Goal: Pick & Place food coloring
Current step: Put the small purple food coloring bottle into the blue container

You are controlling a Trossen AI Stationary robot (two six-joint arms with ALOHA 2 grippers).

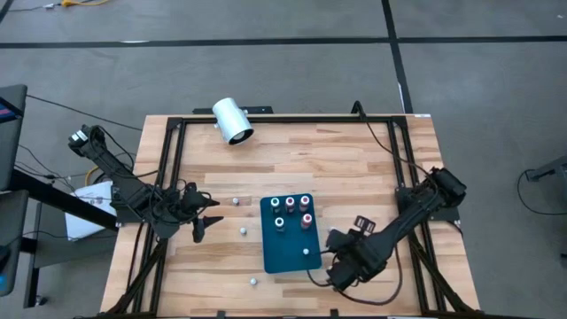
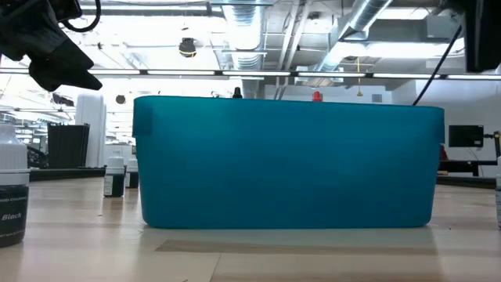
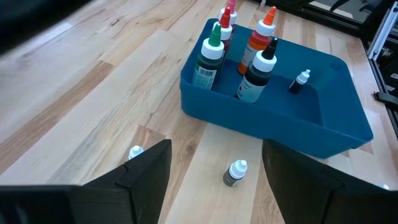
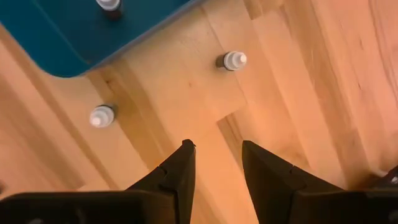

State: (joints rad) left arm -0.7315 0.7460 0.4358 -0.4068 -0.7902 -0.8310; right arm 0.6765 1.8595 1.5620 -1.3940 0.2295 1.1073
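Several food coloring bottles (image 3: 256,71), green, red, orange and dark, stand upright in the far part of a teal tray (image 1: 285,252). A tiny one (image 3: 300,81) stands alone in the tray's near right part. Three more small bottles (image 1: 243,231) stand loose on the wood left of the tray and before it. My left gripper (image 1: 211,220) hovers open left of the tray, with a loose bottle (image 3: 236,172) on the table ahead of it. My right gripper (image 4: 217,152) hangs open over bare wood by the tray's near right corner (image 4: 62,62), pointing steeply down, with nothing between its fingers.
A large white cylinder (image 1: 233,120) lies on its side at the table's far edge. In the low view, a bottle labelled Black (image 2: 12,196) stands at the left, and the tray's wall (image 2: 290,164) fills the middle. Two loose bottles (image 4: 233,60) (image 4: 101,116) stand beyond my right fingers.
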